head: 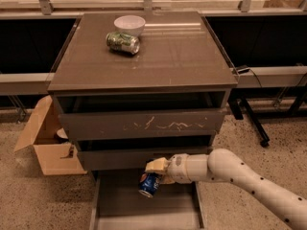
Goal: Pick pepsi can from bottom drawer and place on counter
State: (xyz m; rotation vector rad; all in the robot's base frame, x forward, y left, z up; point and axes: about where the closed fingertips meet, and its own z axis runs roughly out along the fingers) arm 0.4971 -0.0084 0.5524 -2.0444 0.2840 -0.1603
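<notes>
The pepsi can (149,184), dark blue with a red-and-white patch, hangs tilted in my gripper (157,172), lifted above the floor of the bottom drawer (144,206). That drawer is pulled out at the foot of the cabinet. My gripper is shut on the can's upper end, just in front of the middle drawer's front. My white arm (240,176) reaches in from the lower right. The counter (177,51) is the glossy grey-brown top of the cabinet.
A green-and-silver can (123,42) lies on its side on the counter's back left, beside a white bowl (129,24). The scratched-front drawer (144,124) is below the top. An open cardboard box (48,145) stands on the floor at the left.
</notes>
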